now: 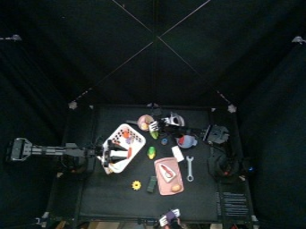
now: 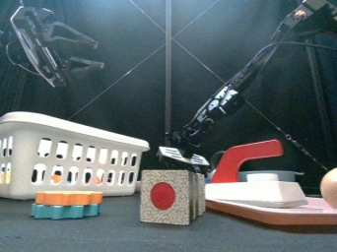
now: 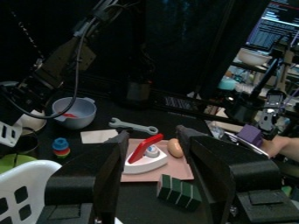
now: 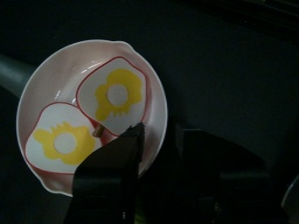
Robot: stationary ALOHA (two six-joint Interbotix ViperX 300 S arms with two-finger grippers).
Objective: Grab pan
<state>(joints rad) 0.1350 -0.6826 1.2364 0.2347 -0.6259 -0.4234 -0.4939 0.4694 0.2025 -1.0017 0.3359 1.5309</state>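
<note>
The pan [image 4: 87, 114] is a pink shallow dish with two fried eggs inside; it fills the right wrist view. In the top view it is a small pink shape [image 1: 146, 122] at the back middle of the table. My right gripper [image 4: 163, 144] is open right at the pan's rim, with one jaw over the inside edge. It also shows in the top view [image 1: 163, 120]. The front view hides the pan. My left gripper [image 2: 69, 51] hangs high above the table's left, open and empty, near the white basket [image 1: 123, 136].
The white basket [image 2: 66, 148] stands at the middle left. A red-dotted block [image 2: 171, 194], an orange and teal stack [image 2: 69, 204] and a pink board [image 2: 283, 209] with a red-handled tool [image 2: 247, 157] line the front. A wrench [image 1: 189, 172] lies on the right.
</note>
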